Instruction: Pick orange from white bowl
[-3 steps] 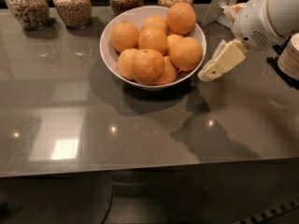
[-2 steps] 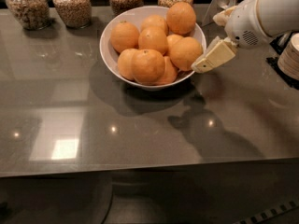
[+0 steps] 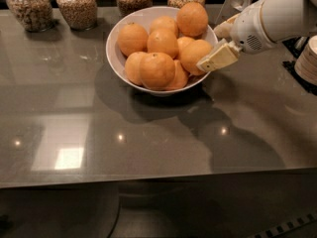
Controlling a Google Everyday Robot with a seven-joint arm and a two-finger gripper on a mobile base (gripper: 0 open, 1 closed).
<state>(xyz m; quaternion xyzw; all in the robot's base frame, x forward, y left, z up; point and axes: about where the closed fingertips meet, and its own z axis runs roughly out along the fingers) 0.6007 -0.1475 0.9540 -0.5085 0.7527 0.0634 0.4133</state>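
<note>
A wide glossy white bowl (image 3: 118, 57) stands on the dark counter at the upper middle and is piled with several oranges. My gripper (image 3: 212, 47) comes in from the upper right on a white arm (image 3: 280, 16) and sits at the bowl's right rim. Its fingers are apart: the lower cream finger (image 3: 218, 58) lies against the rightmost orange (image 3: 194, 54), and the upper finger (image 3: 223, 29) is beside the rim. Nothing is held. One orange (image 3: 192, 18) sits highest at the back of the pile.
Several glass jars of grain (image 3: 77, 5) line the counter's back edge behind the bowl. A stack of plates (image 3: 308, 58) stands at the far right edge. The glossy grey counter (image 3: 148, 143) runs to a front edge low in the view.
My gripper has moved left and up from beside the bowl to its right rim, now against the rightmost orange. The bowl and oranges have not moved.
</note>
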